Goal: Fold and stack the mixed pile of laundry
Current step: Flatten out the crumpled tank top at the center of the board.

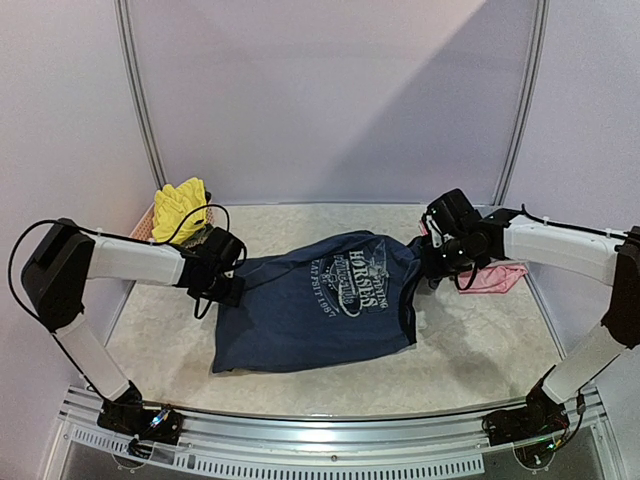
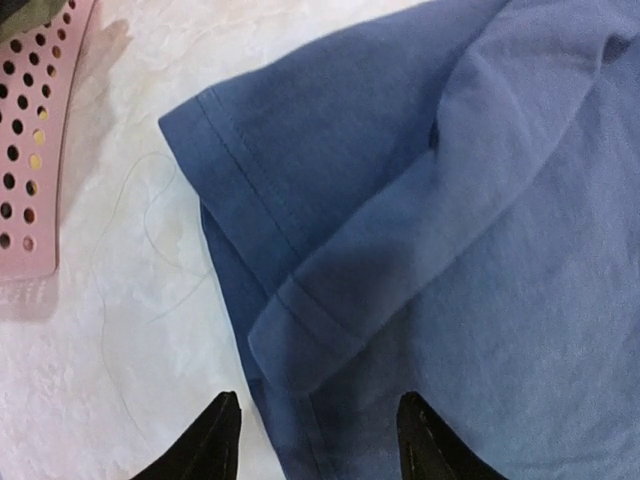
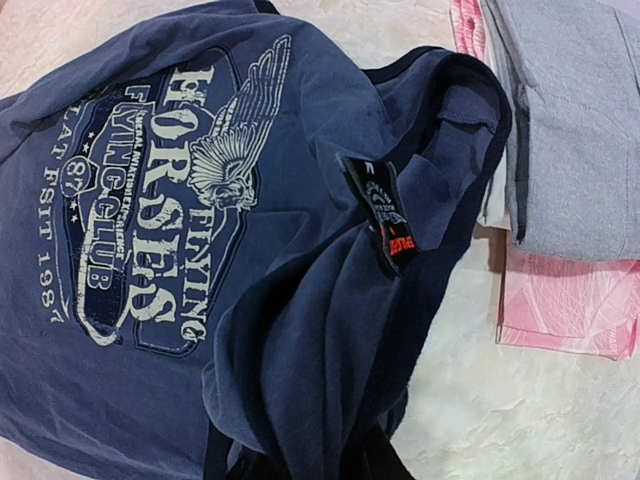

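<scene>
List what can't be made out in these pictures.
Basket: left wrist view, cut off by the left edge; top view, mostly under the yellow garment.
Label on the shirt: right wrist view, print too small to read.
Right gripper: right wrist view, fingertips buried in shirt folds at the bottom edge.
Grey garment: right wrist view, cut off by the top edge.

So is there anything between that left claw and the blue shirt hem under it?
Nothing visible. The left gripper has its fingers apart right over the hem of the navy T-shirt, with no other cloth between them. The pink basket sits off to the side, apart from the hem.
</scene>
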Robot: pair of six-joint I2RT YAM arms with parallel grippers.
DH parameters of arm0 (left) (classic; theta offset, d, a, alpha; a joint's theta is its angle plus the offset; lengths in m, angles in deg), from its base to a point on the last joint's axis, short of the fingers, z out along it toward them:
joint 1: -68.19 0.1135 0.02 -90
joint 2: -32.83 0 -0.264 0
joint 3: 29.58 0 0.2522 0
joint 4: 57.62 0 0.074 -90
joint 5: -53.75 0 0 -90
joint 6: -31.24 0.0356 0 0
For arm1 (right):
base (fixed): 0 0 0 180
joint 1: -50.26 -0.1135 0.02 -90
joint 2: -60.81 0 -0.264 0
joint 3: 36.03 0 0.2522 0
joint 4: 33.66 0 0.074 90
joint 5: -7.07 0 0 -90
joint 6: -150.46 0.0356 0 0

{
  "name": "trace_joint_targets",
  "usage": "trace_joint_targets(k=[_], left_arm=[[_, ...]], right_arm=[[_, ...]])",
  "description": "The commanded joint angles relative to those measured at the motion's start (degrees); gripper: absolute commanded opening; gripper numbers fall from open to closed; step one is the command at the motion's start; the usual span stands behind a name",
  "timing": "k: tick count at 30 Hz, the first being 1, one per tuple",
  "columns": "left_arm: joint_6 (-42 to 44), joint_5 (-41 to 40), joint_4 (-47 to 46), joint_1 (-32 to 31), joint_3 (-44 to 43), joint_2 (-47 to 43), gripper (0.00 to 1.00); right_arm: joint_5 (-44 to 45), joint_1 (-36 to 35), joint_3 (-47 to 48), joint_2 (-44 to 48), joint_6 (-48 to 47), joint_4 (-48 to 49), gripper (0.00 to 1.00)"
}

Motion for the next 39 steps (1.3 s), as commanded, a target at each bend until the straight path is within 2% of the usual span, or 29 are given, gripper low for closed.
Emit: trace_joint_targets(k=[1,3,5,7,12,18,24,29,30,31,32,33,34,36,38,39], left_arm=[[1.72,2.08,-4.58,1.9,-3.4,2.76,0.53],[2.38,3.15,-5.67,2.48,-4.16,3.99,0.47],[3.16,4.96,-6.95,2.98,-4.88,5.11,0.28],[3.93,5.5,-7.62,3.28,-6.12,5.99,0.01],[5.38,2.16,-4.49,3.93,-12.22,5.12,0.0],[8.98,1.98,2.69,6.43,-27.36,6.58,0.0],[12.44,6.79,7.25,12.24,-46.5,17.31,0.0],[14.88,8.26,12.85,15.26,-64.1,31.04,0.0],[14.51,7.68,14.56,16.06,-67.57,34.15,0.05],[13.56,7.58,16.65,16.88,-71.21,37.22,0.2],[11.93,8.05,20.04,17.69,-75.21,40.17,0.44],[10.53,9.07,23.1,18.38,-78.83,42.38,0.58],[9.02,9.55,24.85,18.65,-79.85,42.93,0.65],[7.92,10.05,21.73,18.09,-73.57,38.5,0.75],[7.65,8.84,16.86,16.65,-62.52,31.24,0.93],[7.27,7.57,16.21,15.88,-58.97,28.04,0.95]], right_arm=[[0.07,0.31,-1.09,2.7,-0.29,0.74,0.17],[0.08,0.27,-1.34,3.14,-0.3,0.75,0.17],[0.07,0.23,-1.54,3.5,-0.3,0.74,0.17],[0.22,0.31,-1.85,3.78,-0.32,0.72,0.17],[0.84,0.24,-1.71,4.46,-0.21,0.5,0.17],[2.64,0.27,0.6,5.39,-0.6,-0.83,0.18],[5.58,0.32,2.42,3.61,-0.74,-0.74,0.18],[8.18,0.61,3.12,0.79,-0.31,0.53,0.2],[8.12,0.9,3.04,0.21,-0.22,1.16,0.21],[8.01,1.19,3.22,-0.75,-0.15,1.32,0.22],[8.02,1.51,3.59,-1.67,0.12,1.16,0.24],[8.23,1.88,4.06,-3.14,0.29,0.87,0.28],[8.94,2.11,4.59,-4.02,0.39,0.48,0.36],[10.88,2.31,5.54,-5.74,0.62,-1.19,0.51],[12.6,2.34,6.43,-5.94,0.81,-2.69,0.66],[13.07,2.38,6.81,-5.73,1.0,-3.35,0.71]])
